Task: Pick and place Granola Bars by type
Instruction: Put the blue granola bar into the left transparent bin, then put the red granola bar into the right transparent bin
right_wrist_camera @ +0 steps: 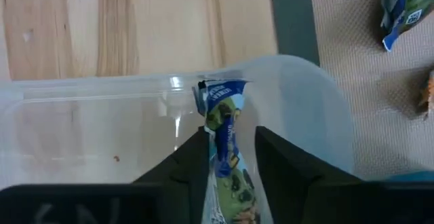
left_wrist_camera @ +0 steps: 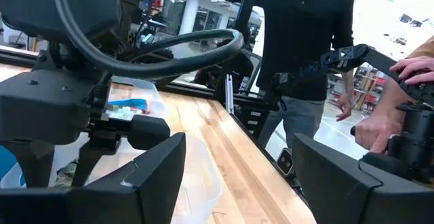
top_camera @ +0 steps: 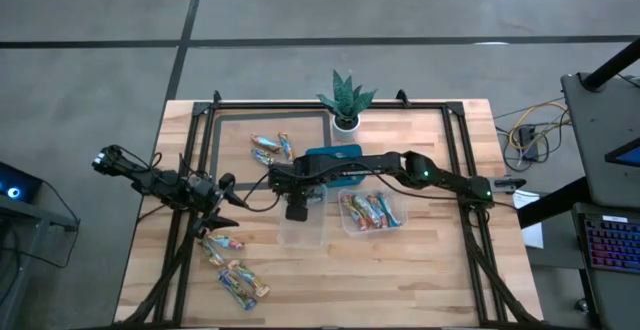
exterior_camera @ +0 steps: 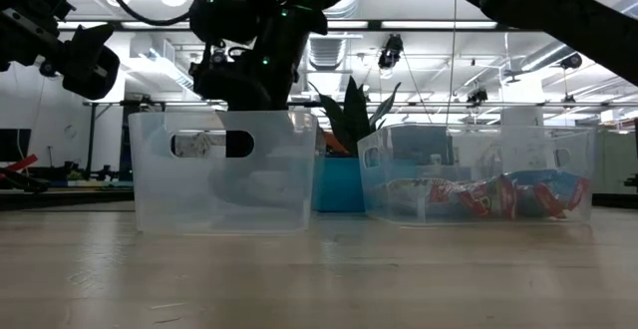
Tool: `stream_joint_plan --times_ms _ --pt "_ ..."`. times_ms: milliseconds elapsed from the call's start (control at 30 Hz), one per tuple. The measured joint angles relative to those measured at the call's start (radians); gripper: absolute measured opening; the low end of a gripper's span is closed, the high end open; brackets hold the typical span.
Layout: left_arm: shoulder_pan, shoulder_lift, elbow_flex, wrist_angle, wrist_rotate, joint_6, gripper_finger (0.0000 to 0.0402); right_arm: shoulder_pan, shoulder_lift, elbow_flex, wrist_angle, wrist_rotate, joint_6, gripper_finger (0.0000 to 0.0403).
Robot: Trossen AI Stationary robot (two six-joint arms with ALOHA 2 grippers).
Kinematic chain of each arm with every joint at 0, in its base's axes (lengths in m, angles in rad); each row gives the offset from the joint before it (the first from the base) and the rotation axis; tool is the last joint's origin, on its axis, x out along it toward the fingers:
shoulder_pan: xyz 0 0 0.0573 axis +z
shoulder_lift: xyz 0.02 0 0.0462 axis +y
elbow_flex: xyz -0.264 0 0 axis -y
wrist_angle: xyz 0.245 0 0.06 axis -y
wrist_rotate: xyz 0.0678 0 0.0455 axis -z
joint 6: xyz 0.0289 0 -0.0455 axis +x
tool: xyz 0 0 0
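My right gripper (right_wrist_camera: 227, 157) hangs over a clear tub (top_camera: 305, 228), opening around a granola bar (right_wrist_camera: 224, 125) in a blue and green wrapper. It also shows in the high view (top_camera: 296, 208). A second clear tub (top_camera: 372, 213) to its right holds several bars. Loose bars lie on the table at the far side (top_camera: 271, 148) and at the near left (top_camera: 232, 270). My left gripper (left_wrist_camera: 237, 176) is open and empty, just left of the first tub and above the near-left bars; it also shows in the high view (top_camera: 224, 216). My right gripper has let go of the granola bar between its two fingers. The fingers point down from above and the bar lies along them. The bar is loose in the tub.
A teal tray (top_camera: 336, 156) and a potted plant (top_camera: 345, 100) stand at the far middle. A black frame (top_camera: 200, 130) runs around the table's edges. People stand beyond the table in the left wrist view (left_wrist_camera: 305, 41).
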Motion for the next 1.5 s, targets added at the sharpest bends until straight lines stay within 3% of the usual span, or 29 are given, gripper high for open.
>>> stream_joint_plan --times_ms 167,367,833,1200,1500 --pt "0.000 0.000 0.000 0.000 0.000 0.000 0.0250 0.003 -0.018 0.000 -0.011 -0.001 0.013 0.0151" --pt "0.000 0.000 0.000 0.000 0.000 0.000 0.0250 0.005 -0.072 0.001 -0.009 -0.001 0.008 0.0168" --pt "0.000 0.000 0.000 0.000 0.000 0.000 0.0250 0.015 -0.177 0.000 0.044 0.000 -0.089 0.0169" --pt "0.000 0.000 0.000 0.000 0.000 0.000 0.0250 0.019 -0.197 0.001 0.334 -0.110 -0.139 0.0169" --pt "0.000 0.000 0.000 0.000 0.000 0.000 0.0250 0.034 -0.255 0.000 0.343 -0.114 -0.157 0.0169"
